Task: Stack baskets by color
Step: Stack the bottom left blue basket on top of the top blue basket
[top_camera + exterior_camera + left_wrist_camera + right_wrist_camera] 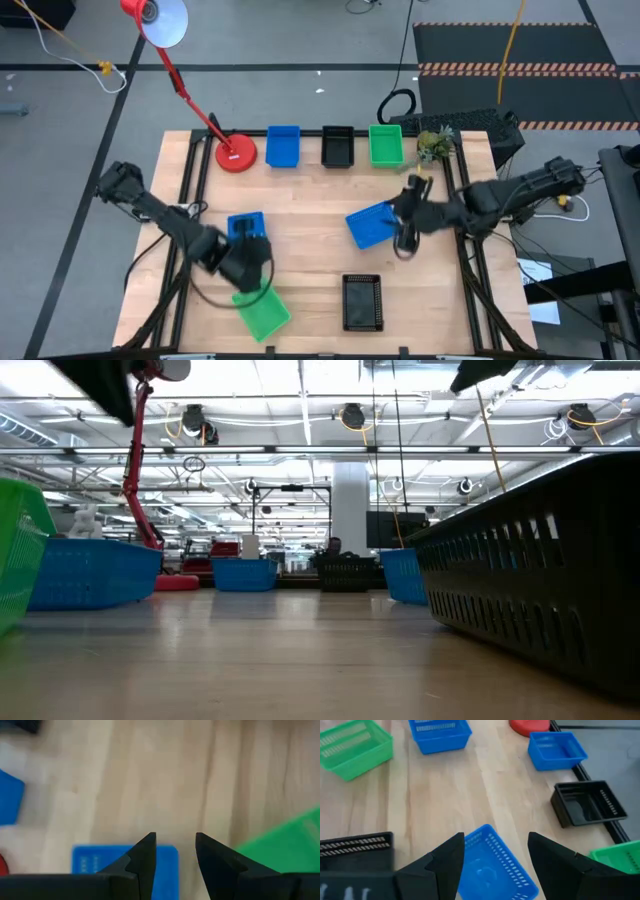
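Observation:
Along the table's far edge a blue basket (283, 145), a black basket (338, 147) and a green basket (386, 145) stand in a row on their bottoms. Another blue basket (243, 223) sits at the left, a green one (265, 312) lies near the front left, and a black one (362, 301) at the front centre. My left gripper (175, 837) hovers open between the left blue basket and the front green one, with nothing between its fingers. My right gripper (496, 836) is open above a skewed blue basket (492, 867) right of centre, touching nothing.
A red lamp base (237, 153) stands at the far left beside the row, its arm reaching up and away. A small plant (433, 145) sits at the far right corner. Bare wood shows in the table's middle (315, 240).

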